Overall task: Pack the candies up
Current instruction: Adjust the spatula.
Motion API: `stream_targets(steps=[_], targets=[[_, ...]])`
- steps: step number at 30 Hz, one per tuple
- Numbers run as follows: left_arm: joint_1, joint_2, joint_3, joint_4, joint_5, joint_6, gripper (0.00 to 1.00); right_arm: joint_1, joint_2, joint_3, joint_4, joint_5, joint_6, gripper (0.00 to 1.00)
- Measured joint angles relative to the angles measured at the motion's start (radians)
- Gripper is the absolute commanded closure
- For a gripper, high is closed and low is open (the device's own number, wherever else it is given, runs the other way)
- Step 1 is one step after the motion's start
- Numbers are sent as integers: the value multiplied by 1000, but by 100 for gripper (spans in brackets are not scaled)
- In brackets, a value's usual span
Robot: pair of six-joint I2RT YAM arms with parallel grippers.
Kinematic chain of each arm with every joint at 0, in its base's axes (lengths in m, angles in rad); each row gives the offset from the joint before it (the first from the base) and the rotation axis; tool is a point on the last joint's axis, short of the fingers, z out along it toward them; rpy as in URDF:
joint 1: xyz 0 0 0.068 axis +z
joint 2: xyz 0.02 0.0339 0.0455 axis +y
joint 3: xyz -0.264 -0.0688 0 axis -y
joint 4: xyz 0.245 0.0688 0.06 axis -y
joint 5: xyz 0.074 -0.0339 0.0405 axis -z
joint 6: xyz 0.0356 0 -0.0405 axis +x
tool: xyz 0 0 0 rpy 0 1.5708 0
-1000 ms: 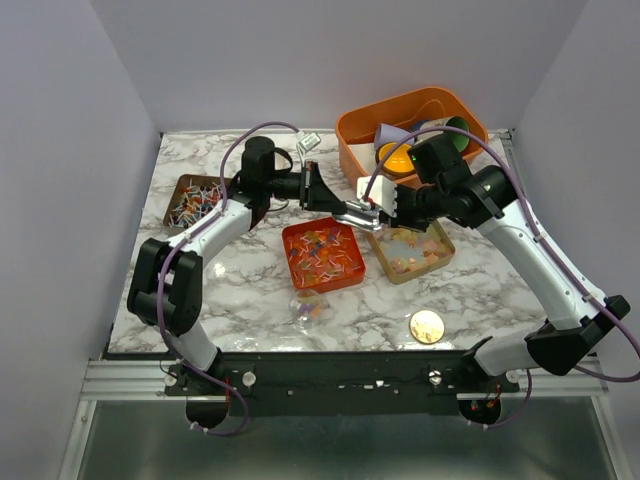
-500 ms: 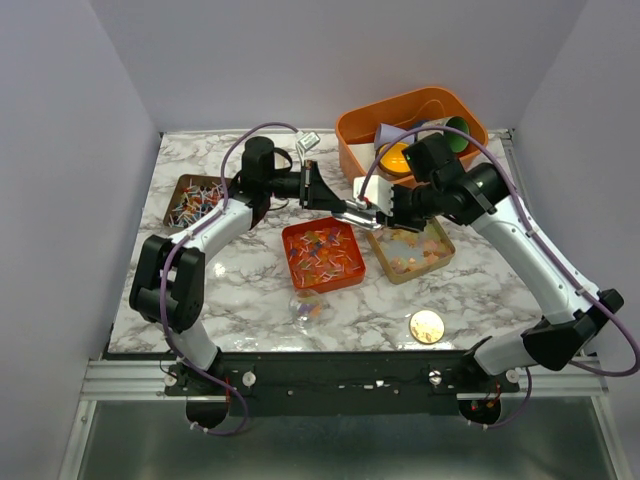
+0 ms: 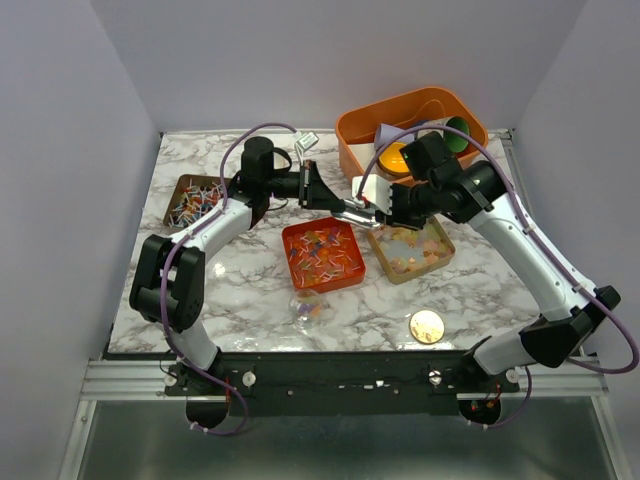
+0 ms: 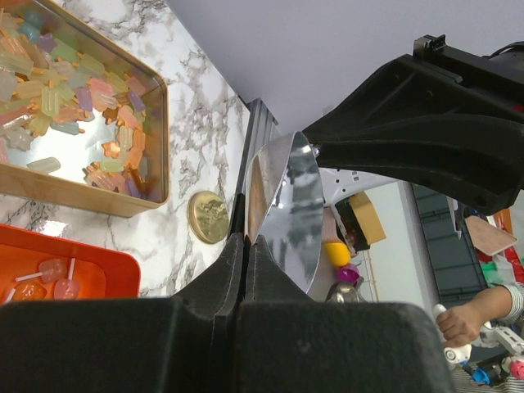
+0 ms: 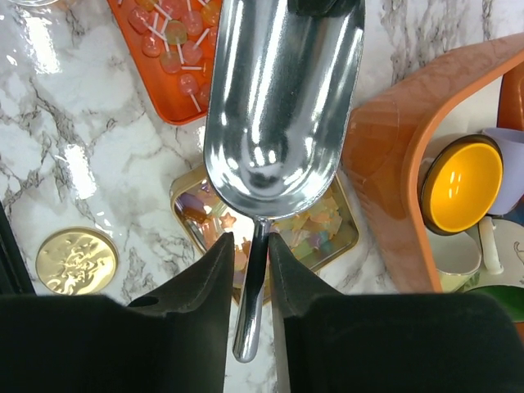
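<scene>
Well, both arms meet above the middle of the marble table [image 3: 240,290], and between them 1 shiny metal scoop [image 5: 278,106] is held in the air. The left gripper [image 4: 246,244] has its 2 fingers pressed together on the thin front rim of the scoop, so it pinches the metal there. The right gripper [image 5: 251,239] is at the other end. Its 2 fingers stand on both sides of the thin handle [image 5: 250,319], very close to it. On 1 side I see a narrow slit between finger and handle, so I cannot tell if this gripper really squeezes the handle.

The bowl of the scoop is over the table between the red tray [image 5: 164,102] and the orange bin [image 5: 385,139]. Its handle is over the gold-coloured tray [image 4: 82,195].

The candies [image 3: 322,255] lie in 3 trays. The red tray, in the middle, has small pieces on white sticks. The gold-coloured tray, just right of it, has pale pastel gummies. The brown tray [image 3: 176,195], at the far left, has red, blue and white wrapped pieces. Just near of the red tray a small clear thing [image 3: 308,305] holds a few coloured pieces.

A gold disc [image 5: 75,262] lies on the table at the near right, and a yellow cup [image 5: 460,184] sits in the orange bin.
</scene>
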Motion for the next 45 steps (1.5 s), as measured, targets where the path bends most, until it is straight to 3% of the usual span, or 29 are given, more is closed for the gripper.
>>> stream_targets(steps=[7, 16, 32, 36, 45], targets=[[0, 0, 0, -4, -1, 2, 100, 0, 10, -9, 8, 20, -3, 82], [6, 0, 0, -18, -8, 7, 100, -2, 21, -26, 22, 44, 0, 64], [8, 0, 0, -65, -10, 60, 100, -2, 25, -41, 23, 67, 10, 67], [8, 0, 0, -80, -14, 71, 100, -2, 25, -22, 22, 65, 13, 71], [8, 0, 0, -85, -21, 79, 100, -2, 42, -18, 15, 59, 12, 68]])
